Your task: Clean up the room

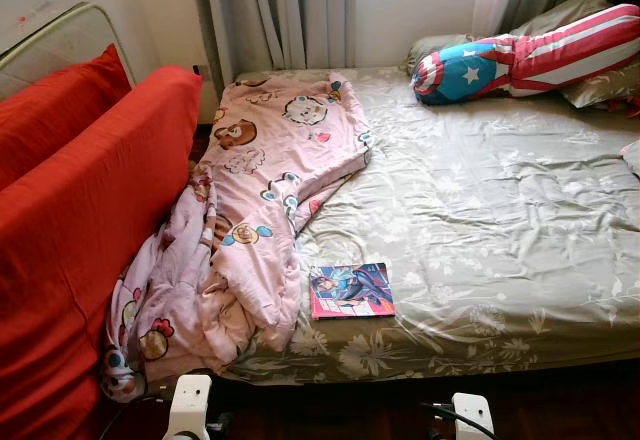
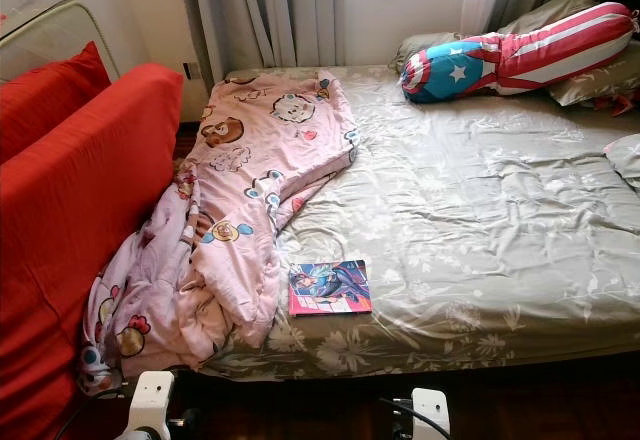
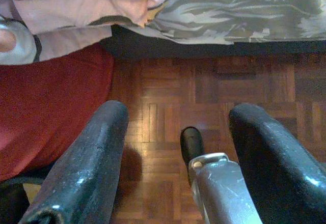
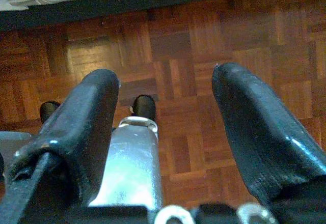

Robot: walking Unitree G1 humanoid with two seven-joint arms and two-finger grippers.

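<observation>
A pink cartoon-print blanket [image 1: 270,190] lies crumpled along the left side of the bed [image 1: 480,220] and spills over its near corner. A colourful comic book [image 1: 351,291] lies flat on the grey floral sheet near the front edge, just right of the blanket. Both arms hang low in front of the bed. My left gripper [image 3: 178,117] is open over the parquet floor [image 3: 204,81], close to the bed's corner and the hanging blanket [image 3: 76,10]. Over bare parquet [image 4: 168,35], my right gripper [image 4: 165,81] is open too and holds nothing.
A red sofa [image 1: 90,220] with a red cushion [image 1: 60,110] stands tight against the bed's left side. A stars-and-stripes bolster [image 1: 530,60] and grey pillows [image 1: 590,15] lie at the head. Curtains [image 1: 280,10] hang behind. A dark cable [image 1: 450,415] runs by my right arm.
</observation>
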